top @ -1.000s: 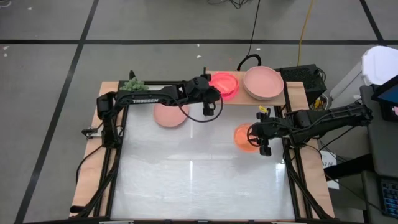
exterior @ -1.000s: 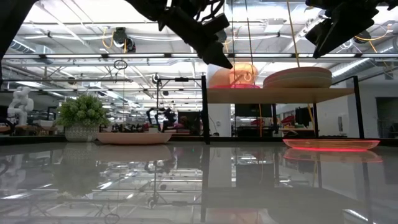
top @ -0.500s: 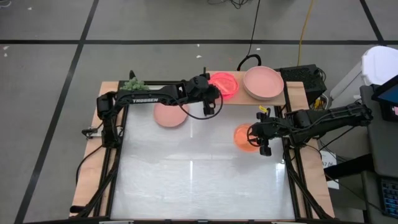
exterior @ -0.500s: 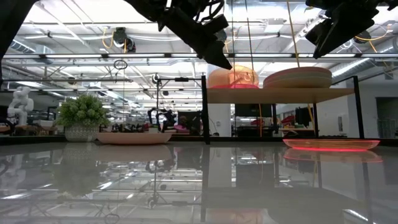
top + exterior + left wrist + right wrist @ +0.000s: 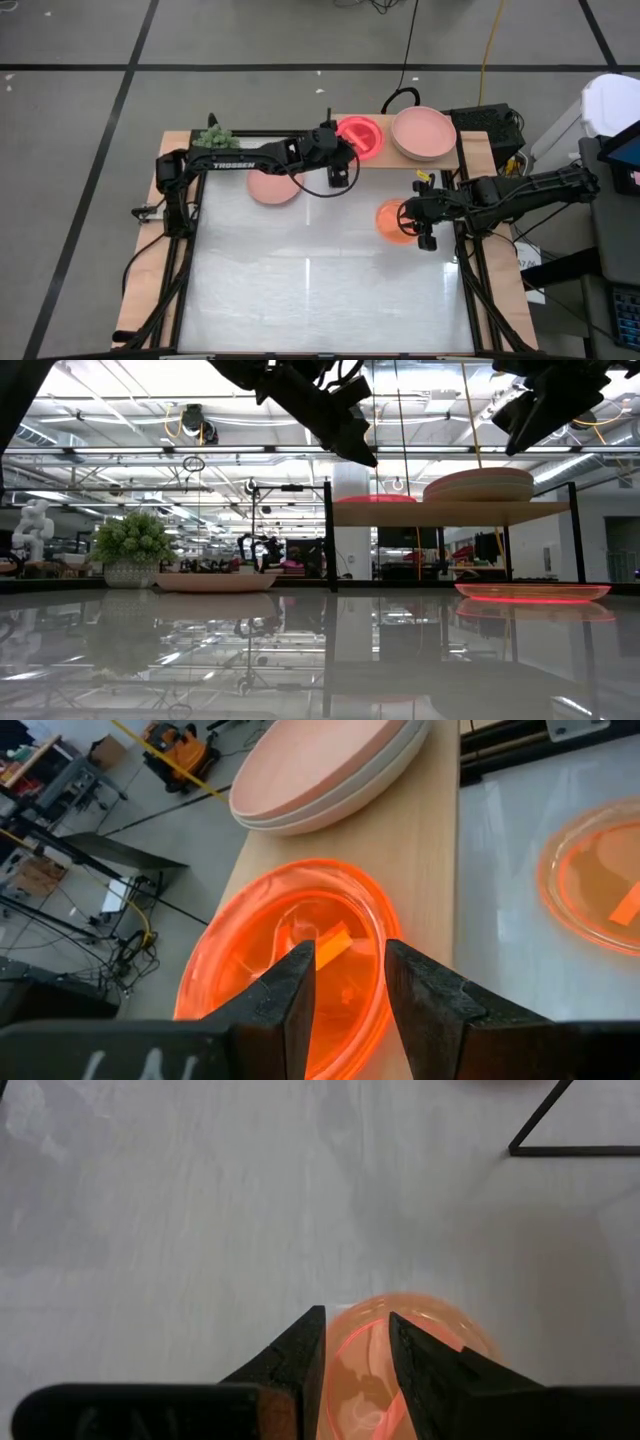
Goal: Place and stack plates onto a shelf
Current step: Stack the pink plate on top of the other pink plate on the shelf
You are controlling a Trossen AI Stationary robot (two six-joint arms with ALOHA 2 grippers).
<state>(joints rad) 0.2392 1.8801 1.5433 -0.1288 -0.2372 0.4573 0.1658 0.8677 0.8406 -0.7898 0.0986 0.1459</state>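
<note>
A neon pink plate (image 5: 361, 135) (image 5: 290, 950) lies flat on the left half of the light wood shelf (image 5: 385, 160) (image 5: 450, 512). My left gripper (image 5: 340, 152) (image 5: 350, 980) hovers open just over the plate's near rim, and the plate shows through the gap. Three larger salmon and beige plates (image 5: 423, 132) (image 5: 320, 765) are stacked on the shelf's right half. An orange plate (image 5: 393, 220) (image 5: 530, 592) lies on the table at the right. My right gripper (image 5: 356, 1335) (image 5: 522, 415) hangs open well above it. A salmon plate (image 5: 272, 186) rests on the table at the far left.
A small green plant (image 5: 212, 134) (image 5: 132, 545) stands at the table's far left corner. The dark shelf supports (image 5: 329, 540) stand at the table's far edge. The white tabletop (image 5: 310, 290) stretches toward the near edge.
My left gripper has opened and let go of the neon pink plate. The plate stood tilted, its near rim raised off the shelf, and has dropped flat onto the shelf top. My right gripper has kept still.
</note>
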